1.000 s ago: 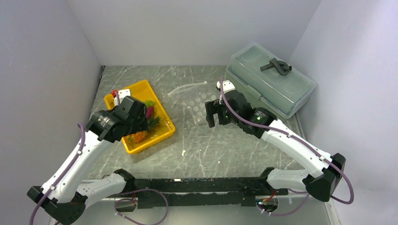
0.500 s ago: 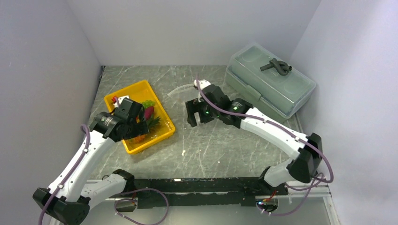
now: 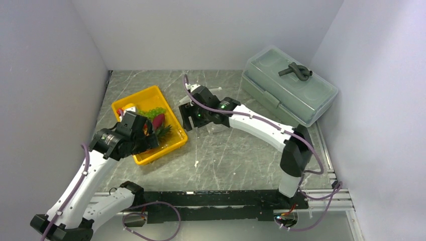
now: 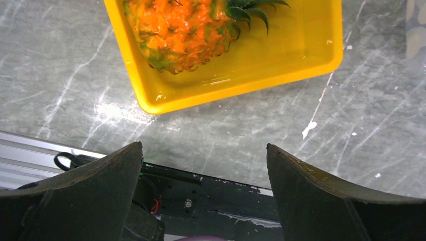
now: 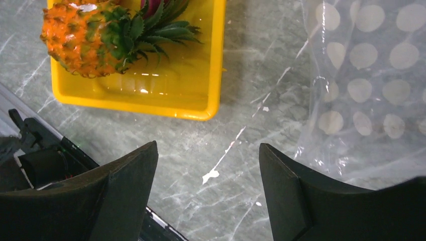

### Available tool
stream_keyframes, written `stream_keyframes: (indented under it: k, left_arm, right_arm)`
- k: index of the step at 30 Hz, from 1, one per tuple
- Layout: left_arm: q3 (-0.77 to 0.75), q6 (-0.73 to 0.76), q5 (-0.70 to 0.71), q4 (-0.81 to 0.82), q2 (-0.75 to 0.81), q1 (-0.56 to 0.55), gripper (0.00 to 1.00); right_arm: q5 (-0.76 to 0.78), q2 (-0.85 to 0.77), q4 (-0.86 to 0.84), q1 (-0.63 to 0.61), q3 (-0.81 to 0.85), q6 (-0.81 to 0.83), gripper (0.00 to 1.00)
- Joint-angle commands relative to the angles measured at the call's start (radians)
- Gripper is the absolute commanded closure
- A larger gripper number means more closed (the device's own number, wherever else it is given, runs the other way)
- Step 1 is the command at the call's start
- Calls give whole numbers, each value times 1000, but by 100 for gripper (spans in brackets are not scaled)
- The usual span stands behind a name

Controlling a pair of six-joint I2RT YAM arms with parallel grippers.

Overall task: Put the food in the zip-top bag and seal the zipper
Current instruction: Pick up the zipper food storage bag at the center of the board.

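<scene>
The orange pineapple [image 4: 186, 25] with its green crown [image 3: 162, 132] lies in the yellow tray [image 3: 138, 98], beside the green grape bunch [image 3: 153, 111] and the red chili pepper [image 3: 158, 120]. The round fruit and the lemon are hidden. The clear dotted zip-top bag [image 5: 366, 75] lies flat right of the tray, largely under my right arm [image 3: 217, 127]. A short stretch of its whitish zipper [image 3: 217, 90] shows at the far edge. My left gripper [image 3: 149, 141] is open and empty over the tray's near end [image 4: 203, 146]. My right gripper [image 3: 191, 119] is open and empty over bare table between tray and bag [image 5: 207, 144].
A big grey-green lidded box [image 3: 289, 90] stands at the back right. White walls close in the left, back and right. The black arm-base rail [image 3: 216, 198] runs along the near edge. White flecks mark the grey marble-pattern table [image 5: 211, 175].
My right arm has swung left, from over the bag to the gap beside the tray. My left gripper has drawn back toward the tray's near end.
</scene>
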State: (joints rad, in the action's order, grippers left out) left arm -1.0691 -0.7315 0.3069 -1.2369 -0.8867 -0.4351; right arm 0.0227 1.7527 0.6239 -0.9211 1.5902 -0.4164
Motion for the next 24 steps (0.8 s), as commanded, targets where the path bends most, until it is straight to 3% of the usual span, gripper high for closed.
stream_keyframes:
  k: [1,11,17,24]
  left_arm:
    - [6,-39,-52,32,34,6,3]
    - [17,-19,-83,36,71,6,3]
    - [22,-9,-91,41,89,6,2]
    - [25,4,-104,50,77,6,1]
  right_arm:
    - [0,66,-5,-10,106,-14,25]
    - [187,228,85,-10,290,40,26]
    - [377,264,116,-4,301,95,14]
    - [422,265,81,44,222,109,2]
